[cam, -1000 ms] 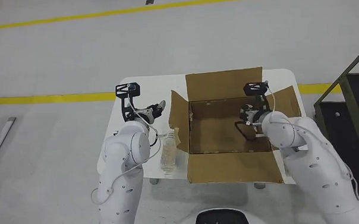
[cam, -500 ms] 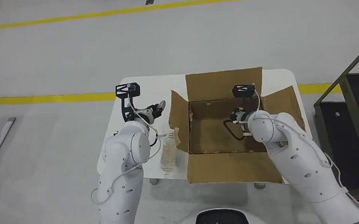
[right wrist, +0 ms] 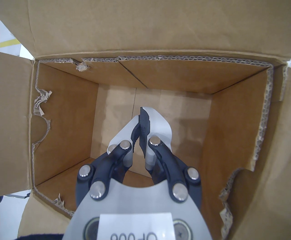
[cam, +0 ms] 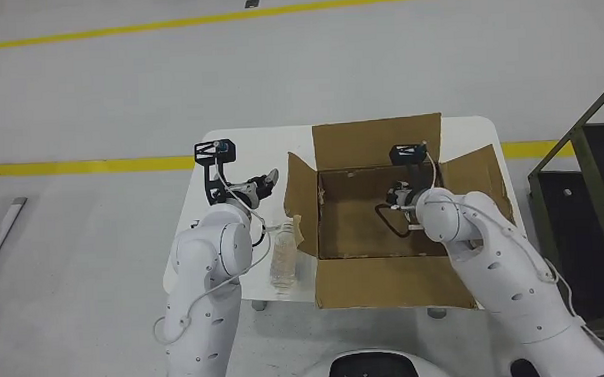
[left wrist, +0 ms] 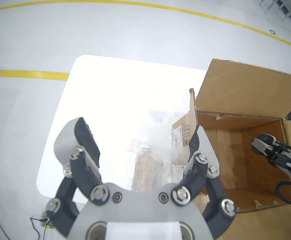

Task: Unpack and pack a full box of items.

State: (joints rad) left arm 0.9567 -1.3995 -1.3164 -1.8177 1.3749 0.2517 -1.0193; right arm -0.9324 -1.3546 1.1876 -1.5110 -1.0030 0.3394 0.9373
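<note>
Right pincer [right wrist: 142, 122] pressed together, empty, inside box [cam: 376, 146]; shifted from box's right wall toward middle. Left pincer [left wrist: 138, 127] spread, unmoved above bench [left wrist: 109, 95]. Bottle [left wrist: 143, 168] lies on bench, just beside box's left flap.
</note>
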